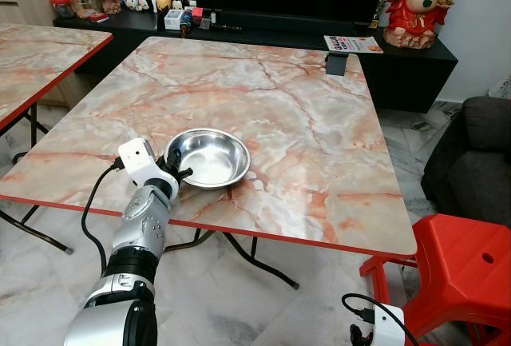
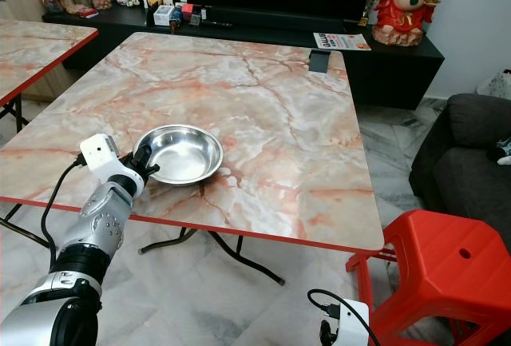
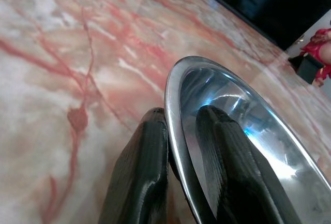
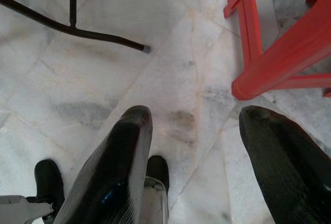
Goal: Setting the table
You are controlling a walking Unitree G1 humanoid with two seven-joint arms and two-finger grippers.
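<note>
The left gripper (image 1: 177,175) is clamped on the near-left rim of the steel bowl (image 1: 209,157), one black finger (image 3: 142,177) outside the rim, the other inside. Its silver arm reaches up and forward from below the marble table (image 1: 303,134). The bowl is held just above the table near its front edge. The right gripper (image 4: 191,146) hangs low beside the table, fingers spread apart over the floor (image 4: 93,74), near a red stool (image 1: 463,262).
</note>
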